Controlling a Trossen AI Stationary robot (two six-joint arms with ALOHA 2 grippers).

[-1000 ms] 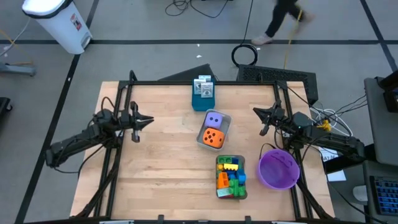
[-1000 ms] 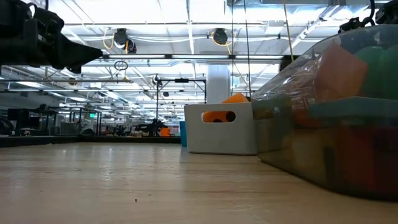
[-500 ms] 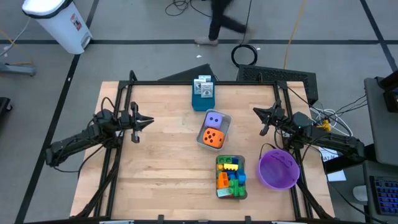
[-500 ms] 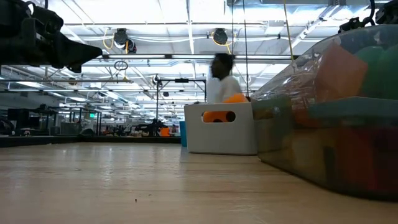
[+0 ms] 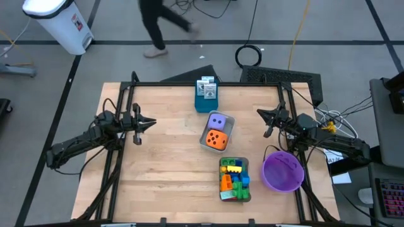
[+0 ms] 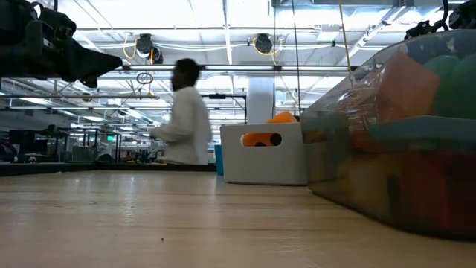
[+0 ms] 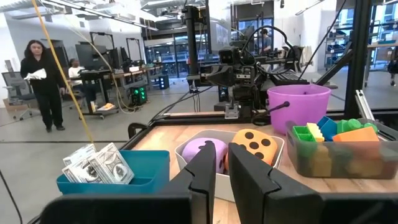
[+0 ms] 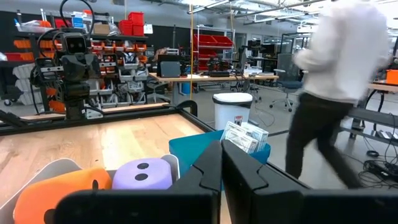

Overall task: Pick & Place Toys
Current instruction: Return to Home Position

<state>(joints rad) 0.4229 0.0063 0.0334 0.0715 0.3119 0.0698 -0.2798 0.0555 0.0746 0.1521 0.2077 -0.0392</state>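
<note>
A purple die [image 5: 218,122] and an orange die [image 5: 216,140] sit in a grey tray [image 5: 230,128] at the table's middle. Several coloured bricks [image 5: 234,178] fill a clear tray [image 5: 247,195] nearer the front edge. My left gripper [image 5: 151,123] hovers slightly open and empty at the table's left, pointing toward the dice. My right gripper [image 5: 260,114] hovers shut and empty at the table's right, pointing toward them too. The left wrist view shows my left gripper [image 7: 222,165], both dice [image 7: 255,144] and the bricks [image 7: 336,134]. The right wrist view shows my right gripper [image 8: 221,162] and the purple die [image 8: 142,174].
A purple round bowl [image 5: 282,171] stands at the front right beside the brick tray. A teal box [image 5: 206,96] holding packets stands at the far edge. A person [image 5: 158,25] walks on the floor beyond the far edge. Bare wood lies in front of my left gripper.
Both arms and all toys have kept still. The person beyond the table's far edge has walked from right to left.
</note>
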